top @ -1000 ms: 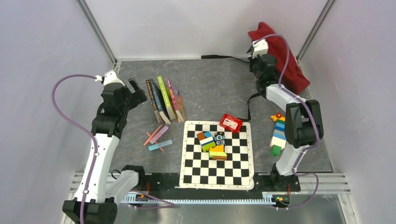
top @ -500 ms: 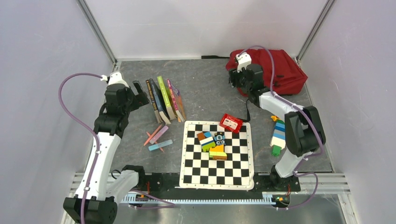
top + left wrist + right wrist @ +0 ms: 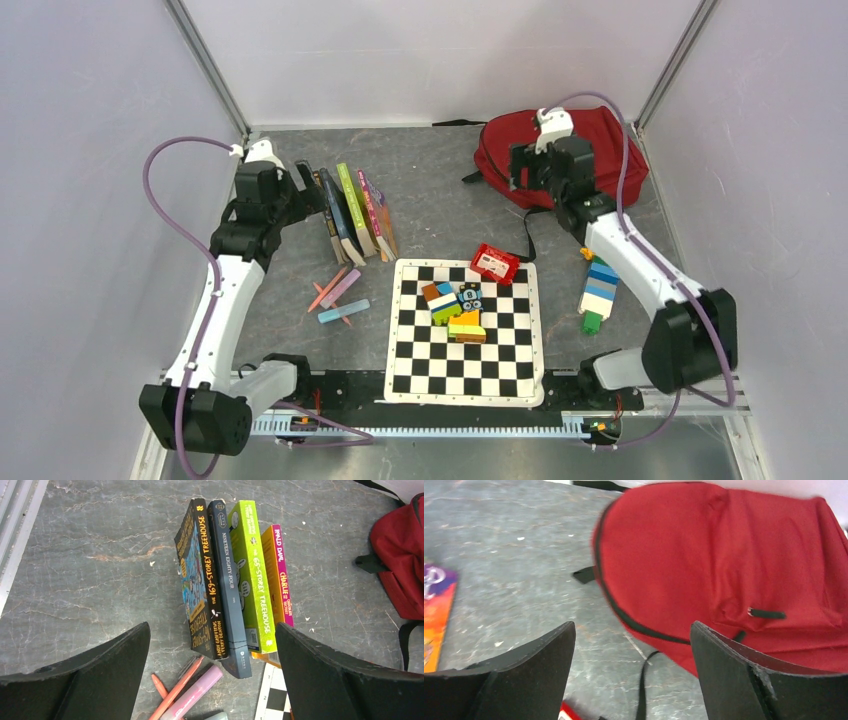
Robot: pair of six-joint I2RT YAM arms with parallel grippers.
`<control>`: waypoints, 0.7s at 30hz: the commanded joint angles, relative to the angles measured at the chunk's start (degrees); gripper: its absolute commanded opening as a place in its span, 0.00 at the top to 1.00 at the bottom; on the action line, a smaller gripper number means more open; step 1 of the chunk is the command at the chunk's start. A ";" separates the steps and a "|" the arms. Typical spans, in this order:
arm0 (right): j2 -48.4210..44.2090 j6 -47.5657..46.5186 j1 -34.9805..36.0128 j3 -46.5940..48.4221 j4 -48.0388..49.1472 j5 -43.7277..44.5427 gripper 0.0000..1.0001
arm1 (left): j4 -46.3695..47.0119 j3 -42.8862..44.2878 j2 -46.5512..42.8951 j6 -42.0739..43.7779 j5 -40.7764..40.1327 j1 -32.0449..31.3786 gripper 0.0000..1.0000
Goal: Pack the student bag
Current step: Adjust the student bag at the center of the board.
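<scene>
The bench (image 3: 440, 190), a dark grey slab with a mottled, stone-like face, carried everything. The student bag (image 3: 724, 555) lay flat in the far right corner, soft dark red cloth edged by a black zipper line, with black straps trailing toward the middle. No opening showed, so I judged it needed unzipping before anything went in. The right gripper (image 3: 632, 627) hung just above the bag's near left edge, jaws spread wide and empty, probably placed to work that zipper. The chequered board (image 3: 465, 375), flat and stiff, sat at the near middle with bright plastic blocks (image 3: 455, 308) heaped on it. A row of paperbacks (image 3: 235, 585) stood on edge, spines up, an easy stance for a pinch. The left gripper (image 3: 211, 630) hovered over them, wide open, holding nothing. A striped block tower (image 3: 597, 285) lay right of the board, a small glossy red box (image 3: 495, 264) sat on the board's far edge, and slim pens (image 3: 338, 292) lay to the left.
</scene>
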 commanded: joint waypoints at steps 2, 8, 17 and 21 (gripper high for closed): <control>9.97 4.55 -7.32 10.64 -8.06 1.82 0.13 | 1.89 4.04 1.51 -1.15 1.59 0.25 0.00; 21.72 -10.41 -7.90 18.78 -9.61 -17.84 0.15 | 1.95 3.77 2.07 -2.45 1.56 0.18 0.00; 30.06 -19.38 -6.16 22.46 -15.51 -20.49 0.17 | -0.49 3.69 0.26 -1.96 1.32 0.21 0.00; 31.79 -22.84 -3.43 22.53 -15.35 -14.49 0.22 | -1.85 3.88 -0.33 -1.59 1.62 0.26 0.00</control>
